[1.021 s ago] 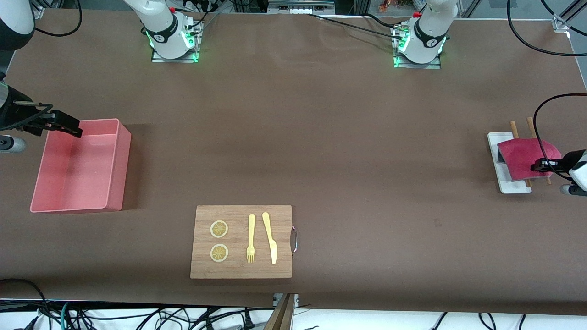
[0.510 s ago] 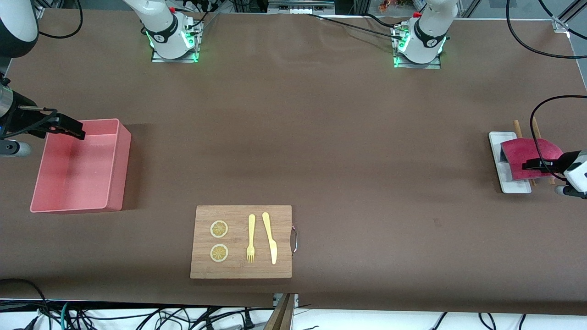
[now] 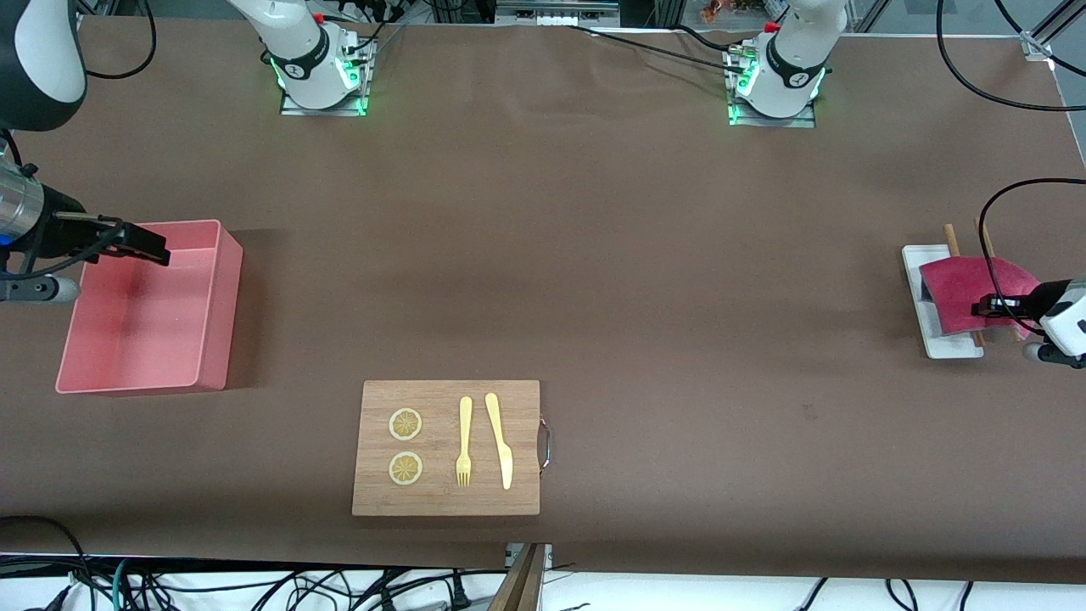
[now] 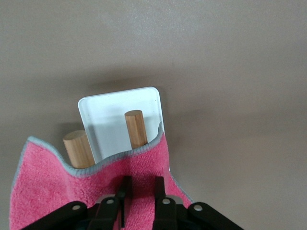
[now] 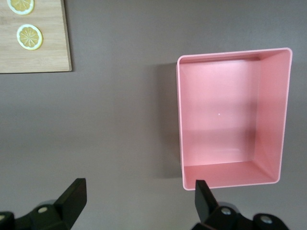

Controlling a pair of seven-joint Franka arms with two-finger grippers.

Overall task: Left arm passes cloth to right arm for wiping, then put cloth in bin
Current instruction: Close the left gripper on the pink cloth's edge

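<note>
Since prior frame: right gripper (image 3: 148, 246) lowered slightly near bin (image 3: 212, 339), fingers wide apart | left gripper (image 4: 141, 194) clamped on cloth (image 3: 963, 293), draped over pegs (image 4: 135, 128) on white tray (image 3: 942, 348) | Risk: cloth snags pegs on lift, slips my grip.

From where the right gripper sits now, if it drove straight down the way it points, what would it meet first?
Probably bare table: the open right gripper looks down on brown surface beside the bin, whose wall stands near one fingertip. Depth is unclear.

Table (image 3: 594, 255) carries bin (image 3: 216, 314), board (image 3: 445, 501), tray (image 3: 946, 344).
</note>
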